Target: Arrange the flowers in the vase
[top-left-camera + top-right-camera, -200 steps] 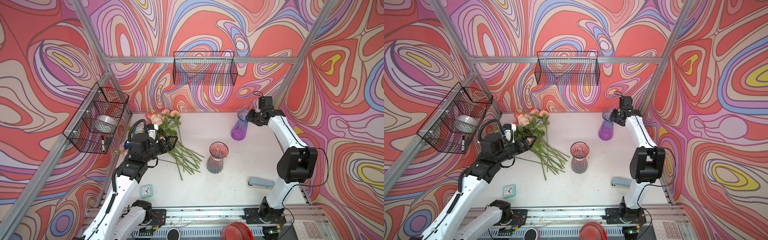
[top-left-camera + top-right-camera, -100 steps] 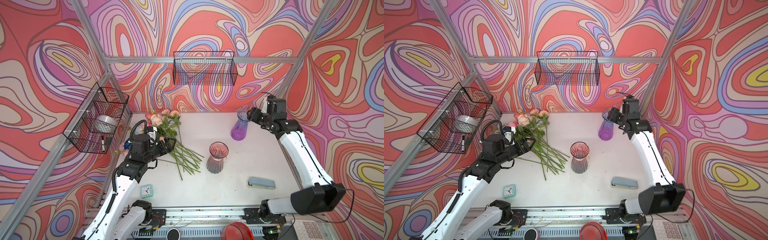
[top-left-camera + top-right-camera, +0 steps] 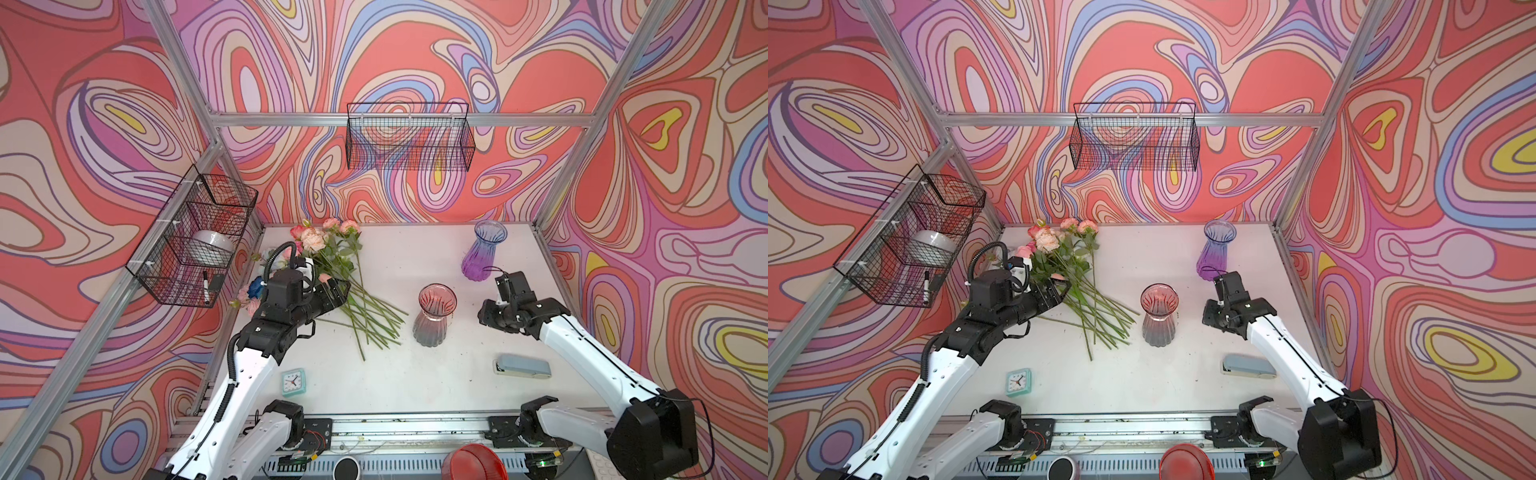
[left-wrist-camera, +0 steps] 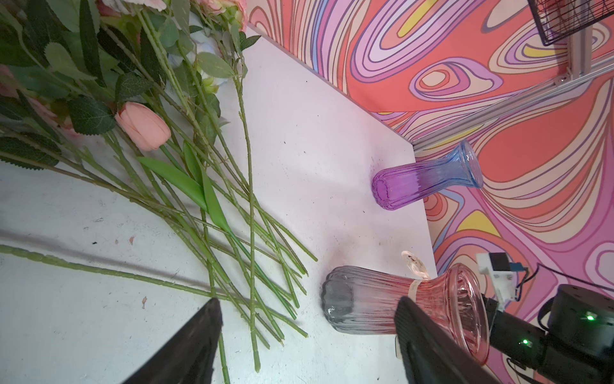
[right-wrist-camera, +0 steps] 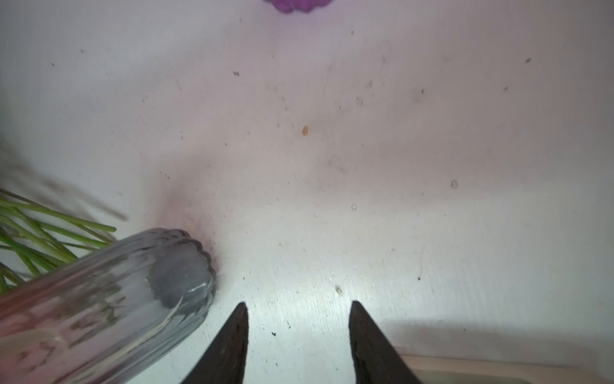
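Now | flowers (image 3: 338,259) heaped on desk (image 3: 415,257), left rear, stem ends near the pink-grey vase (image 3: 432,320) | left end effector (image 4: 307,302) above the stems, jaws spread, empty | right end effector (image 5: 299,302) right of vase, not touching, jaws parted, empty

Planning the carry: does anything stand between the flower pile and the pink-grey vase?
Nothing visible does. In both top views only bare table separates the stem ends of the flowers from the pink-grey vase.
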You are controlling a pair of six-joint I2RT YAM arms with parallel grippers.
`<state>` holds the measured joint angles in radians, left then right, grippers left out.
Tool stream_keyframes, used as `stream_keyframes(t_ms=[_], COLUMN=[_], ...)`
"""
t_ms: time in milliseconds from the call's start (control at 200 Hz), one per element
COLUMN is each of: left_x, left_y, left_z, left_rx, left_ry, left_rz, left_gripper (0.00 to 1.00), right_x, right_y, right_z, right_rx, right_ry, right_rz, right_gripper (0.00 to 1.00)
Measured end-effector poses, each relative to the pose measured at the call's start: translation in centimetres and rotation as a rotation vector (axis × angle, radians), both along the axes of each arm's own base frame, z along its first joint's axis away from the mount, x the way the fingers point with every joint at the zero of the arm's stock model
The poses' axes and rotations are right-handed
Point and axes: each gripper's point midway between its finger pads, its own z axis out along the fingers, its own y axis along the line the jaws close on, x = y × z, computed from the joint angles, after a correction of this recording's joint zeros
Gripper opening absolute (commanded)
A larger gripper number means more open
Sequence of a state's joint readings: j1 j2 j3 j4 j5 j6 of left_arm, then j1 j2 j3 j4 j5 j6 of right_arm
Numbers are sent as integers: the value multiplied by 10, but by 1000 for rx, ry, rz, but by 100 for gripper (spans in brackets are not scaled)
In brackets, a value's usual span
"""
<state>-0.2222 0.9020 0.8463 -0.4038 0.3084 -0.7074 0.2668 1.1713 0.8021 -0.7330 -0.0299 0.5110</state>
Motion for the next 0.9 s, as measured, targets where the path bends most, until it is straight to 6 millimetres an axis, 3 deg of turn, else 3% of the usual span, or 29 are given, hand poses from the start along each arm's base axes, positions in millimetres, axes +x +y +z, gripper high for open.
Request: stream_keyframes(t_ms=[165, 345, 656, 896], left_x=[0, 1, 0, -1], left_y=[0, 0, 0, 4], left_z=[-4, -6, -9, -15], left_rx=[0, 1, 4, 19], left_ry=[11, 20, 26, 44], left_rz=[2, 2, 5, 20], left_gripper=[84, 84, 84, 84], right_x=[-21, -28, -6, 22], right_y=[30, 53, 96, 123], right_z=[-38, -67, -82, -80], right_rx=[62, 121, 180, 203], right_ry=[111, 171, 148, 92], right_rz=[106, 175, 274, 317], right_gripper=[37, 33, 29, 28])
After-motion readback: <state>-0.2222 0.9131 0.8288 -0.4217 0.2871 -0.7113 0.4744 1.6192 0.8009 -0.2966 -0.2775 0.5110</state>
